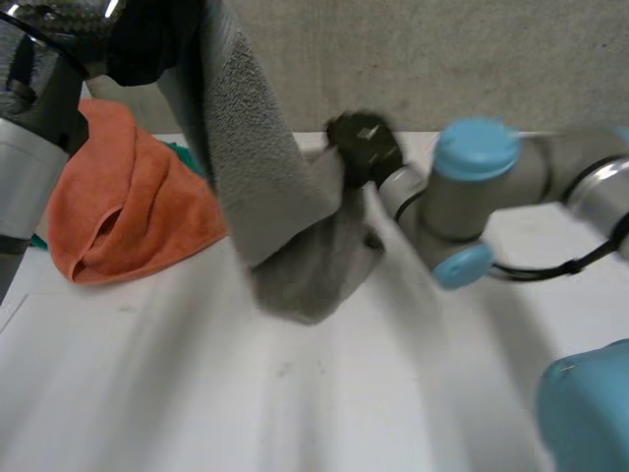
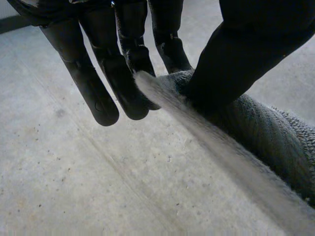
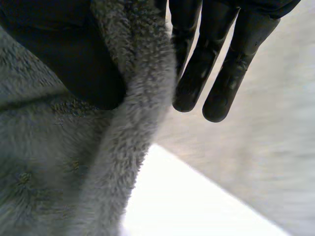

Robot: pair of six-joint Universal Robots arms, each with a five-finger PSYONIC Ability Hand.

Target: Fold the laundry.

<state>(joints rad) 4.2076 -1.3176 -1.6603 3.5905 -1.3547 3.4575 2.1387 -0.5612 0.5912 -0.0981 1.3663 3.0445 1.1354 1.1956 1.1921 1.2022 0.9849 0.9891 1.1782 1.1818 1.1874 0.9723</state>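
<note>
White table (image 1: 295,413) across the lower frame, with orange cloth (image 1: 128,206) at middle left. Grey towel (image 1: 256,167) held up from upper left down to centre, pinched between thumb and fingers by left hand (image 2: 106,69) and right hand (image 1: 364,143).

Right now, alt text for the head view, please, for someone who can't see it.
Both hands hold a grey towel up over the white table, the left hand at its high end, the right hand lower down. An orange cloth lies crumpled by the left arm.

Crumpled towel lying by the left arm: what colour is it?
The crumpled towel is orange, clearest in the head view.
</note>
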